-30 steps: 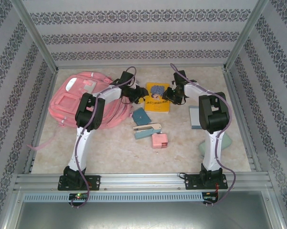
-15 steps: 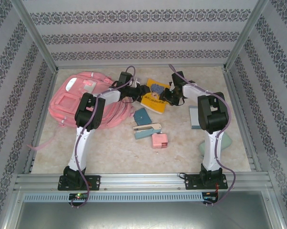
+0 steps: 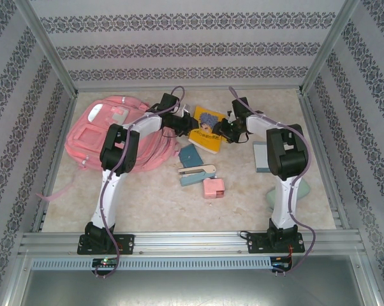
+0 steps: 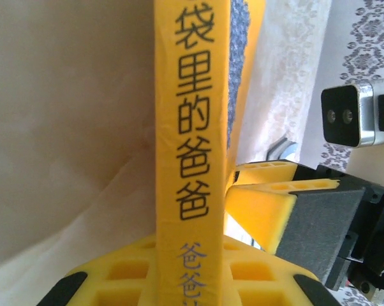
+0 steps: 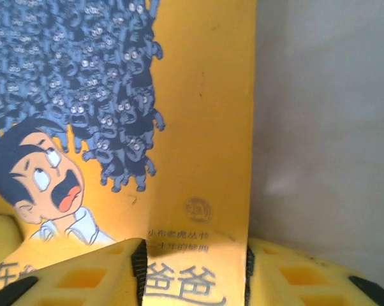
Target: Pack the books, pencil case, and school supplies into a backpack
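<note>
Well, the yellow book (image 3: 206,129) is tilted at the far middle of the worktop (image 3: 147,197), between the two arms. The left jaws pinch its spine from the left, closed narrow on it. The right jaws straddle its right edge, standing wider, and I cannot tell whether they press it. The pink backpack (image 3: 109,134) lies far left, just beside the left arm. Nearer, in the middle, lie the teal pouch (image 3: 189,155), the stapler (image 3: 197,173) and the pink block (image 3: 214,187), close together. The mint pencil case (image 3: 303,190) shows behind the right arm.
</note>
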Tool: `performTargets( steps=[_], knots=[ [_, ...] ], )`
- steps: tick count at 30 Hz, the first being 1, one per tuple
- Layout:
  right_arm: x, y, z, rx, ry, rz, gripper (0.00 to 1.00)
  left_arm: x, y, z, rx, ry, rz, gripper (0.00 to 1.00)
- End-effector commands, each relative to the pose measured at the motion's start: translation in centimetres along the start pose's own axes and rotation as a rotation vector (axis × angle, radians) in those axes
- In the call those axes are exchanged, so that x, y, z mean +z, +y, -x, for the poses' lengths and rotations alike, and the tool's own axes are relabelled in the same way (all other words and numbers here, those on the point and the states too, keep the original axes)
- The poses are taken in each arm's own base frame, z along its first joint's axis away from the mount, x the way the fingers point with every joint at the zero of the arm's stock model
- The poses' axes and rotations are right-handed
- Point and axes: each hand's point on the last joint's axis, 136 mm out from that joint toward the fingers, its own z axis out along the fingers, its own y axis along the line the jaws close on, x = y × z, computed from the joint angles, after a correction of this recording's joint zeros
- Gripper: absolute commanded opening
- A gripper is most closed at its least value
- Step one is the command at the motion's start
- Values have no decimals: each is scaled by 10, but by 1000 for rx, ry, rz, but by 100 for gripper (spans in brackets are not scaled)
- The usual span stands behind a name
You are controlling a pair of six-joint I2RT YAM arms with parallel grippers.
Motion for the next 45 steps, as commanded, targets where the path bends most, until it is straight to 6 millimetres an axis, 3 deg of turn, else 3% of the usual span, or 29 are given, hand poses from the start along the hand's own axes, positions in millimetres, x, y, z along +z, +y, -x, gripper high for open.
performTargets(
  steps=[1,3,9,15,19,22,25,28,30,32,35,45],
  knots=[
    [-39,31,20,39,-93,202,53,-33,-79,13,84,-75,-206,0],
    [-52,32,26,78,-119,276,61,-47,-98,21,82,-114,-286,0],
    [-78,51,33,115,-149,463,72,-70,-139,29,81,-145,-447,0],
    [-91,79,42,139,-139,637,72,-83,-160,28,93,-142,-518,0],
    [-99,94,50,155,-137,745,71,-84,-161,25,86,-127,-529,0],
    [-105,104,53,150,-125,819,62,-84,-160,22,79,-114,-531,0],
    [-105,106,55,164,-109,850,37,-83,-156,18,81,-100,-515,0],
    [-107,107,54,152,-115,851,0,-81,-150,13,94,-81,-471,0],
    [-108,106,53,144,-126,841,0,-80,-141,10,108,-76,-417,4],
    [-110,106,52,138,-139,833,0,-84,-132,8,141,-84,-334,26],
    [-112,104,51,133,-153,822,0,-96,-104,6,180,-107,-126,42],
    [-108,101,42,119,-177,774,0,-182,1,-12,342,-177,650,48]
  ],
)
